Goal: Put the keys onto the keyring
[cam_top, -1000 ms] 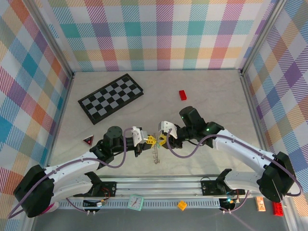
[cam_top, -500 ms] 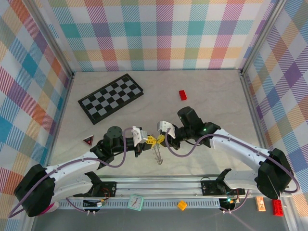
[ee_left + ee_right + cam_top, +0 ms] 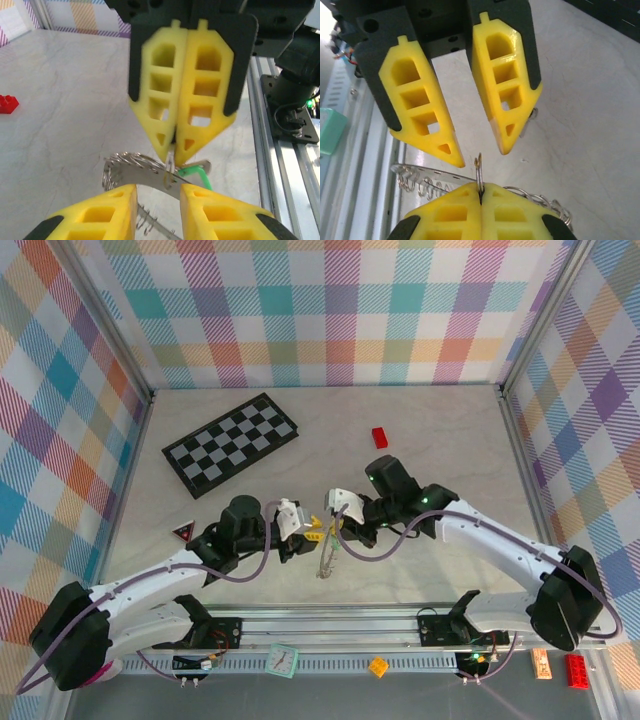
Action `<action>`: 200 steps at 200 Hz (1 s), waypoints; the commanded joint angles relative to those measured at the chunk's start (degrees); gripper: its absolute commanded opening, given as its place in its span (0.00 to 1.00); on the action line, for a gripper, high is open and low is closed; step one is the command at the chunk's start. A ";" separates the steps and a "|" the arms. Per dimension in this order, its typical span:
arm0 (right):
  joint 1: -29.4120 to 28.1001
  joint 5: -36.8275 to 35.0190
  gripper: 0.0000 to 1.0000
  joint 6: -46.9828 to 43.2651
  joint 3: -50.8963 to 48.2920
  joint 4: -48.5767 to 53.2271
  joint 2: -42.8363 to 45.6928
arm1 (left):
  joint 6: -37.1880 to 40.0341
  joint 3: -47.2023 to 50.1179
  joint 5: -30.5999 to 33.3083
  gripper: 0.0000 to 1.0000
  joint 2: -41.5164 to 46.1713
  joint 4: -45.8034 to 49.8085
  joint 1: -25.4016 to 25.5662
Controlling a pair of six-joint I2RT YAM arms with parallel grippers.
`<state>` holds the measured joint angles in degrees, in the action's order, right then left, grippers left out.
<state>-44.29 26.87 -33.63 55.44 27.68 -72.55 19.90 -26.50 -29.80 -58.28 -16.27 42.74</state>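
1. Pinching with its yellow fingertips pressed fully together, the right gripper [image 3: 481,192] is clamping a thin wire loop of the keyring [image 3: 127,162] and holding it off the bench [image 3: 60,100].
2. The left gripper [image 3: 157,200] is facing it tip to tip, its jaws standing apart with nothing gripped between them, just short of that loop.
3. The keyring's coiled, jagged silvery part is dangling just under both grippers.
4. The green key [image 3: 194,172] is hanging just beside the right gripper's tips, with a flat metal blade lying across next to it.
5. A red block [image 3: 7,103] is sitting on the bench, well away from both grippers.
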 commanded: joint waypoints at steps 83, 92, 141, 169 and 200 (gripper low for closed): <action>-5.49 -7.09 0.00 -4.09 7.26 7.25 -2.15 | 4.72 -4.78 -3.13 0.23 -2.07 4.80 0.32; -5.75 -6.94 0.00 -3.78 7.36 6.83 -2.15 | 4.54 -4.79 -3.49 0.22 -2.15 4.52 0.28; -6.33 -6.27 0.04 -2.11 6.05 4.94 -1.20 | 4.75 -3.70 -4.18 0.00 -0.85 2.10 0.32; -3.11 -0.60 0.27 2.48 0.50 -1.90 3.39 | 2.50 -1.76 -5.53 0.00 -0.28 -1.86 0.32; 1.02 6.60 0.34 8.32 -6.22 -10.76 7.12 | -2.64 1.63 -7.38 0.00 -1.05 -11.21 0.32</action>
<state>-45.56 24.95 -31.27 53.32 25.93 -68.12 21.58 -27.33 -34.04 -59.77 -16.95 42.74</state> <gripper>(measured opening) 0.311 0.043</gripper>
